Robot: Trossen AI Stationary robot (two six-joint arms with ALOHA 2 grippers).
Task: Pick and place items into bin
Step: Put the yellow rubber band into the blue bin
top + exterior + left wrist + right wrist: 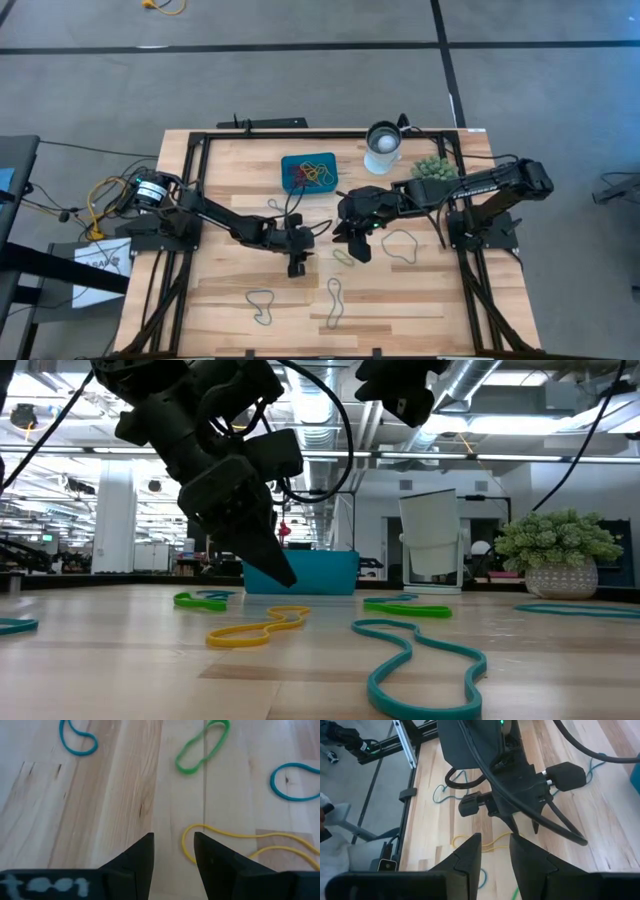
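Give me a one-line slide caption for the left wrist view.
Left end effector, open, hovers over the wooden table beside a yellow rubber band.

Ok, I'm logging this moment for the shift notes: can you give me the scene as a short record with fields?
bin: small teal-blue rectangular tray, several coloured bands inside
loose items: thin rubber-band loops on the wooden table, e.g. a yellow one
left gripper: open, empty, just above the table beside the yellow loop
right gripper: open, empty, above the table centre
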